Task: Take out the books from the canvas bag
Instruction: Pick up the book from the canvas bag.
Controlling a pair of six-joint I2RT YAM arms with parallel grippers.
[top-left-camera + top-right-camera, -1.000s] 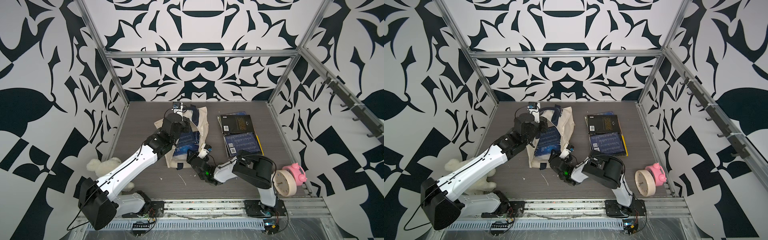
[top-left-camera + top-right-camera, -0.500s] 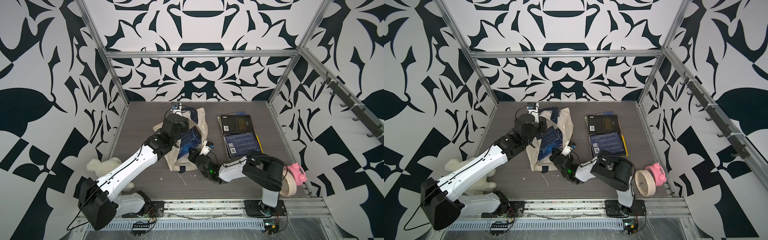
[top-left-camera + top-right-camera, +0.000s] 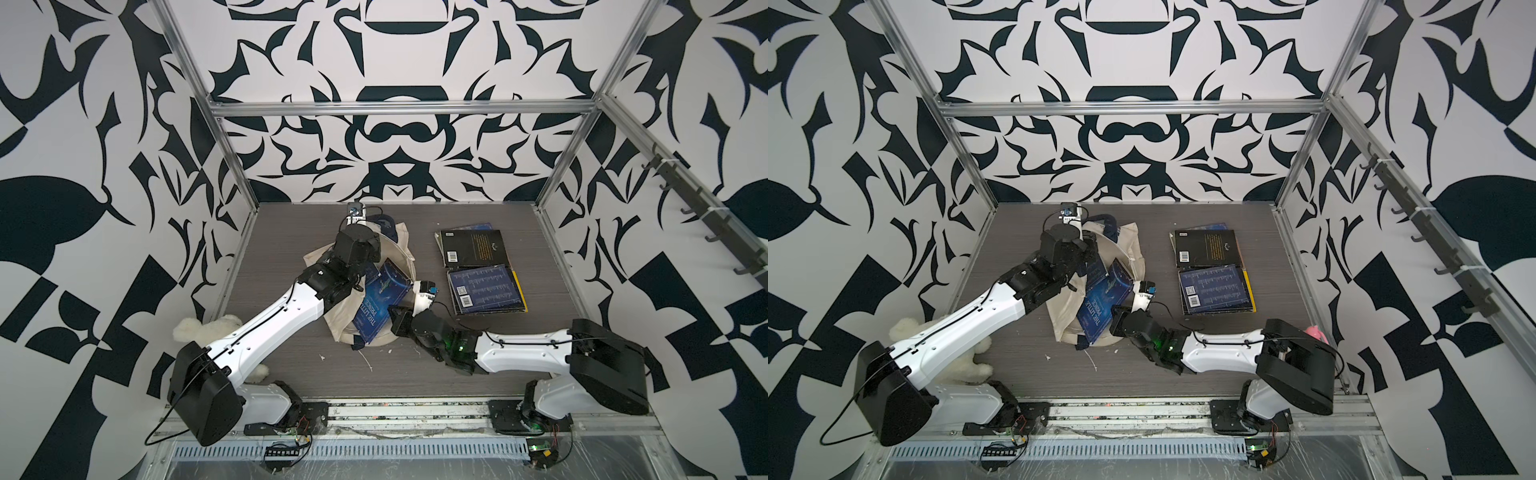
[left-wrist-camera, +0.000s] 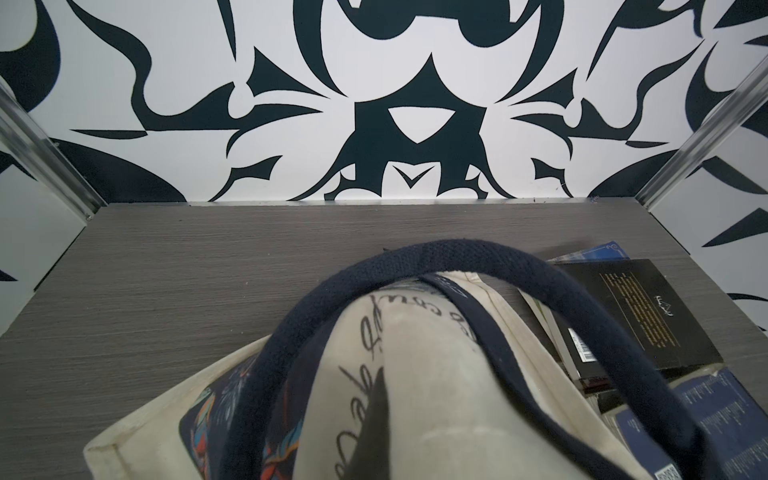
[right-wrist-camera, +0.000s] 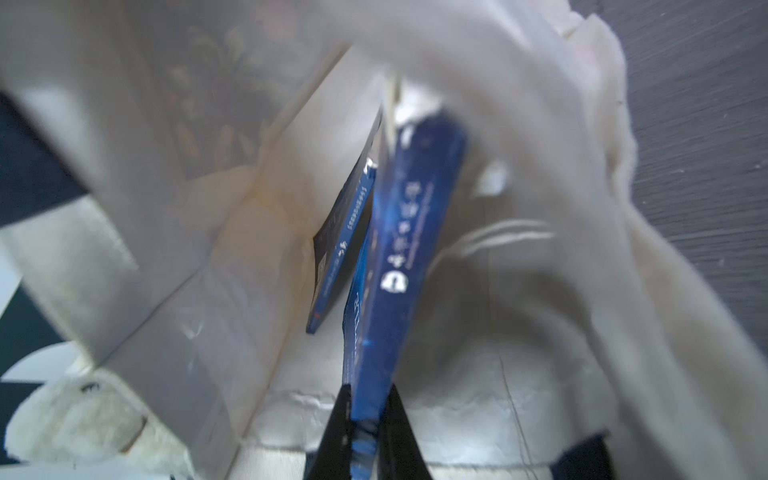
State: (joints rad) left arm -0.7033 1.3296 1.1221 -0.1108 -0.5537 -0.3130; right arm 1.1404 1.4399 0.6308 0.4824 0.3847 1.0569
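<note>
Canvas bag (image 4: 436, 395) hides left claw (image 4: 378, 388) pinching it; right claw (image 5: 366, 401) clamps blue book (image 5: 415, 216), blurred.

Black-and-white patterned walls (image 3: 395, 54), silver aluminium frame rails (image 3: 399, 109), grey wood-grain tabletop (image 3: 286, 241), row of wall hooks (image 3: 702, 212).

I get bright, even light in both top views, with only faint shadows on the worktop (image 3: 395, 382). My right wrist view is smeared: the canvas bag (image 5: 540, 208) and blue book (image 5: 407, 232) blur. My left wrist view is crisp on the navy strap (image 4: 449, 249), softer at its edges.
</note>
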